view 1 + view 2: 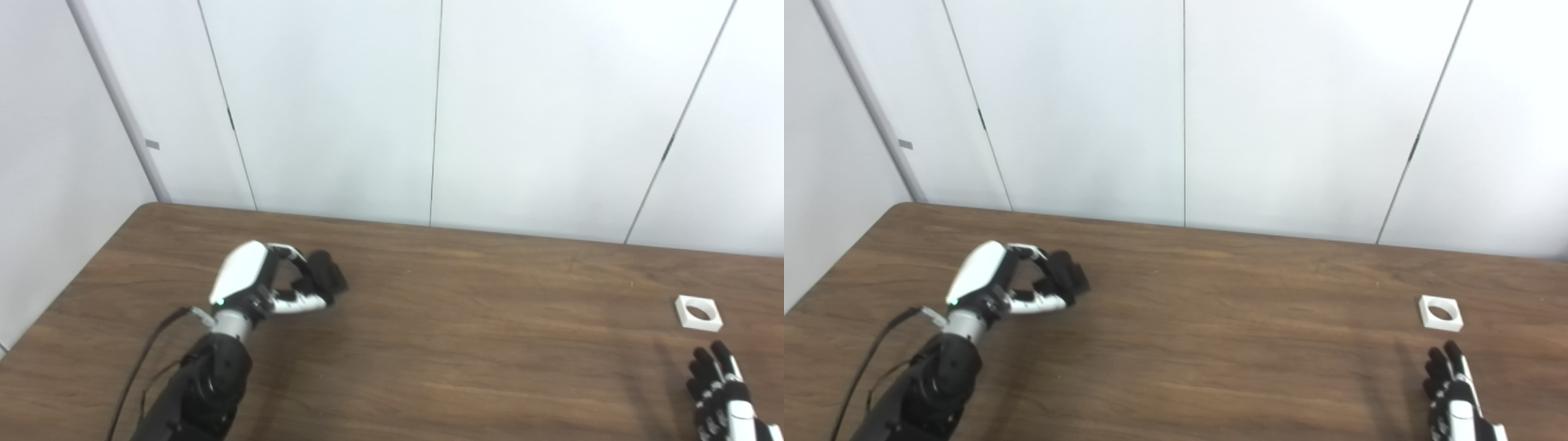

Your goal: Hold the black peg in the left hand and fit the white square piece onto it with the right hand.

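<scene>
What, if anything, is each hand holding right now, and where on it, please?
The left hand pinches the black peg at its near end. The right hand holds nothing; the white square piece lies untouched.

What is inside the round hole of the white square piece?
Only bare brown table shows through the hole of the white square piece; nothing is fitted in it. The black peg is far off, in the left hand.

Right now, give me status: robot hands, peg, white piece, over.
Left robot hand shut on black peg. Right robot hand open, just short of white square piece, which lies flat on table. Nothing between them.
</scene>
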Robot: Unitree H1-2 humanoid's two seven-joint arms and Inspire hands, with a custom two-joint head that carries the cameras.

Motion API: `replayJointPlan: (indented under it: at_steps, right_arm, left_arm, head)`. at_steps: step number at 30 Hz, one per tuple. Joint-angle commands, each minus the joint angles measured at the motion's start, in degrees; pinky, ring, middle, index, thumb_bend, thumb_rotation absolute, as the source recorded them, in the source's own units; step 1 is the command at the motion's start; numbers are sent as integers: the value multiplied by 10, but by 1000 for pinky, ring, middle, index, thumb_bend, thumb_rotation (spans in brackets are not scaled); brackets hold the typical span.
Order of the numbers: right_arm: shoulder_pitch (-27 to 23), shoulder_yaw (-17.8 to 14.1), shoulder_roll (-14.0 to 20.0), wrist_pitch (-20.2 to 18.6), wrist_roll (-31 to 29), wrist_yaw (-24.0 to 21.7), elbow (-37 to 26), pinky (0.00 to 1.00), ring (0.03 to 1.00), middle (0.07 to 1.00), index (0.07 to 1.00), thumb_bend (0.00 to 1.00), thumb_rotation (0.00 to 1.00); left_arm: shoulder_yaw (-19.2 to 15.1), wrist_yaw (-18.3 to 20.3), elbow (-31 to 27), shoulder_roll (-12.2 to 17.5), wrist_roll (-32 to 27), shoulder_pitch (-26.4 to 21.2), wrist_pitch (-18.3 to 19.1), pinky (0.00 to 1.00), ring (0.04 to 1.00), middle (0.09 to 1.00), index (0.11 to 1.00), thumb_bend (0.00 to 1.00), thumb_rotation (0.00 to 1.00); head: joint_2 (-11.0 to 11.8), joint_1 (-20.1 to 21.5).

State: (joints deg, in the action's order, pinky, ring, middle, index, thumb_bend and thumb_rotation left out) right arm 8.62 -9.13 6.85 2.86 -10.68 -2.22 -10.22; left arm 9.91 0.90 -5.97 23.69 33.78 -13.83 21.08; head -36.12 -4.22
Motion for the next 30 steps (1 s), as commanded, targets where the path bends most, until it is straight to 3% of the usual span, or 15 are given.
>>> replayJointPlan:
  at_steps: [1, 9, 20, 30]
  right_arm:
    - [-2, 2, -2, 17, 6, -1, 15, 986, 969, 951, 962, 482, 955]
    - [-7, 6, -8, 10, 14, 0, 11, 977, 955, 939, 959, 469, 962]
    - [-13, 11, -17, -7, 26, 6, -4, 968, 953, 940, 950, 498, 950]
    - [-17, 14, -23, -24, 40, 15, -18, 956, 944, 932, 942, 563, 934]
  left_arm:
    - [10, -7, -29, 6, 29, -8, -31, 918, 864, 779, 485, 521, 52]
    - [51, 26, -85, -21, 63, 20, -35, 992, 872, 779, 485, 522, 54]
    - [89, 66, -139, -56, 105, 52, -62, 992, 872, 777, 485, 523, 54]
    - [120, 93, -153, -93, 138, 87, -79, 980, 864, 776, 484, 523, 57]
  head:
    - [-4, 5]
    - [-27, 34]
    - [-57, 68]
    - [-73, 87]
